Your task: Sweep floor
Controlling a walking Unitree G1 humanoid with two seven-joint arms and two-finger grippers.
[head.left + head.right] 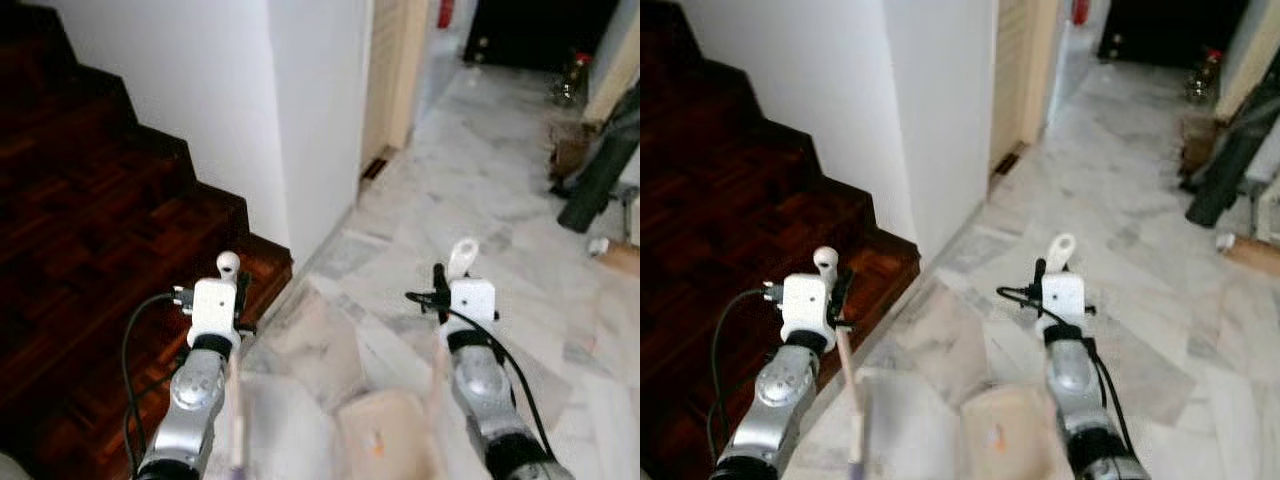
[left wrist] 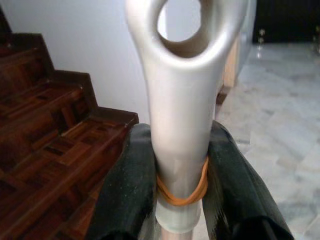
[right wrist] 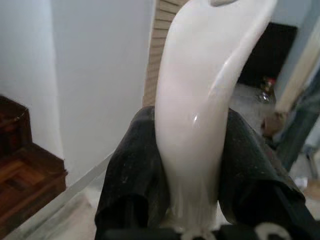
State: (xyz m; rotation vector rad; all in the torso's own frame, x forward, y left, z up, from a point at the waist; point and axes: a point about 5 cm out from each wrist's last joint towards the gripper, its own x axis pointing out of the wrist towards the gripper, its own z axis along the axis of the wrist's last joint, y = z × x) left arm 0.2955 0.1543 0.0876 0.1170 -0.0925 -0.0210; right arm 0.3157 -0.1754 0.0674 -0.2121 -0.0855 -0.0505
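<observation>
1. The left gripper [image 2: 180, 185] is clamped on the top of a broom handle [image 2: 182, 100], a silvery plastic grip with a hanging hole and an orange rubber band [image 2: 182, 192] around it between the black fingers [image 2: 127, 190]. In the head views the thin pale shaft [image 1: 850, 400] runs down from this gripper toward 6 o'clock.
2. The right gripper [image 3: 192, 165] is closed around a smooth white handle [image 3: 200, 95], likely a dustpan's; its tip [image 1: 463, 255] stands up above the wrist.
3. Handling, as a judgement: both tools look light and stiff. The glossy plastic could slip or twist in the fingers under sideways sweeping load. The band probably adds friction, so the present hold just below the broom's eye seems right.
4. The marble floor [image 1: 480, 200] to be swept spreads from 12 to 3 o'clock.
5. Dark wooden stairs [image 1: 90, 220] rise at 9 to 11 o'clock beside a white wall [image 1: 300, 120].
6. Far off at 2 o'clock lie boxes and a dark leaning object [image 1: 600, 170].
</observation>
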